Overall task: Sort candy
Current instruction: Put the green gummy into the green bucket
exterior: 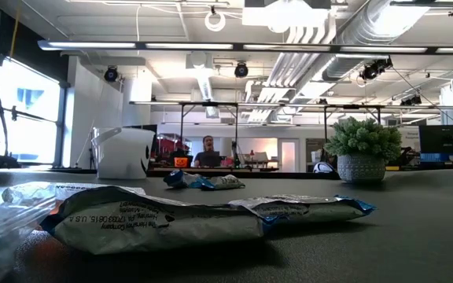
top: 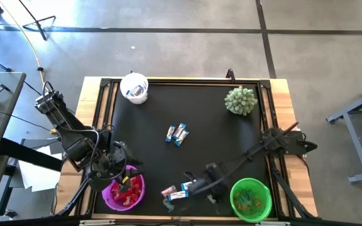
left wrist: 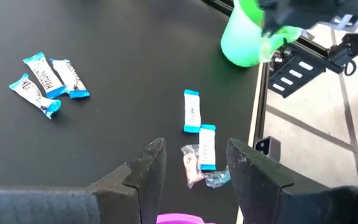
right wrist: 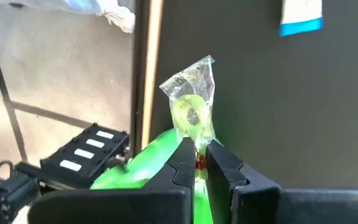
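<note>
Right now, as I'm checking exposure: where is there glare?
Low view: ceiling lights and window glare behind the bars. Right wrist view: the wrapper of the candy in the shut right gripper shines. Left wrist view: the green bowl glows beyond the open left gripper. High view: mat evenly lit.

Blue-and-white wrapped mini bars (top: 177, 133): three clustered mid-desk, flat. Green sweet in clear twisted wrapper (right wrist: 192, 102): upright, pinched in right end effector (right wrist: 197, 158).

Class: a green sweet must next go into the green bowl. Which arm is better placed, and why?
The right. Its gripper is already shut on the green sweet beside the green bowl; the left gripper is open over the purple bowl.
</note>
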Controlling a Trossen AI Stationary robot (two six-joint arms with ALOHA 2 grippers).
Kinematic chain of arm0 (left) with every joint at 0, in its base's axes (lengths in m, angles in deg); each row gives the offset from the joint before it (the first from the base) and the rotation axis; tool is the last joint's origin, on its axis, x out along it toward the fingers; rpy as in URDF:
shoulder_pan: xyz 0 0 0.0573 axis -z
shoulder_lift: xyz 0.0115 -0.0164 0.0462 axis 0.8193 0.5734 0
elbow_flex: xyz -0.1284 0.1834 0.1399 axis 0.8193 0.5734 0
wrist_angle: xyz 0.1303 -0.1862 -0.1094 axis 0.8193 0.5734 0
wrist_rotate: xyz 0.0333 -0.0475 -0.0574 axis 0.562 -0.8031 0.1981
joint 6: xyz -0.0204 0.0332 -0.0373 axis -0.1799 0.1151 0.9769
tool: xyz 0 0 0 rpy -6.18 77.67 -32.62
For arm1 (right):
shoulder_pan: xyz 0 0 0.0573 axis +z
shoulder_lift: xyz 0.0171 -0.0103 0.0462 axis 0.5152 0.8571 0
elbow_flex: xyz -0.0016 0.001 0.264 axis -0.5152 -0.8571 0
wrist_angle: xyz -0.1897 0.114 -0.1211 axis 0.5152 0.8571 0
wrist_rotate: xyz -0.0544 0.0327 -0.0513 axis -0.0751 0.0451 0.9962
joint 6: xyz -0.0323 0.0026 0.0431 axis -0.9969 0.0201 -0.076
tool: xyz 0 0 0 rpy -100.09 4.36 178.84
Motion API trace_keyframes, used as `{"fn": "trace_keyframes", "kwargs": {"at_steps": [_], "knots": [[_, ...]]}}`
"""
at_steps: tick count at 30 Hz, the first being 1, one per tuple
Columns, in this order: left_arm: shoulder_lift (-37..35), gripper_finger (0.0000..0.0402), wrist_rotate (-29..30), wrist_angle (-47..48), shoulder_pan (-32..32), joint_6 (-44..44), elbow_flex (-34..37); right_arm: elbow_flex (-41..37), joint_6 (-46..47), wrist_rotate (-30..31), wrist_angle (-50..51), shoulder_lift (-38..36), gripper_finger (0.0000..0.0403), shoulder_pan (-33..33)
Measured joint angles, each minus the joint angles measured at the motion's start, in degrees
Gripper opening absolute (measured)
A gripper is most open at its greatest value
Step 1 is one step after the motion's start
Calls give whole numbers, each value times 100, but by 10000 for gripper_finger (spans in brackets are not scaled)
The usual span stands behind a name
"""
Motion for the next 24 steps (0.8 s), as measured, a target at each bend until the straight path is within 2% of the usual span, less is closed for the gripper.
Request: {"fn": "trace_keyframes", "kwargs": {"at_steps": [8,13,19,24], "knots": [[0,158,201,-155,-202,1,0,-18,510,121,-2,-313,9,547],[0,158,526,-599,-442,-2,0,-24,814,822,-2,-669,9,911],[0,158,573,-1363,-785,-136,0,-24,961,1673,-2,-976,9,1540],[0,158,574,-2018,-1052,-162,0,-91,926,2047,-15,-1081,9,1989]]}}
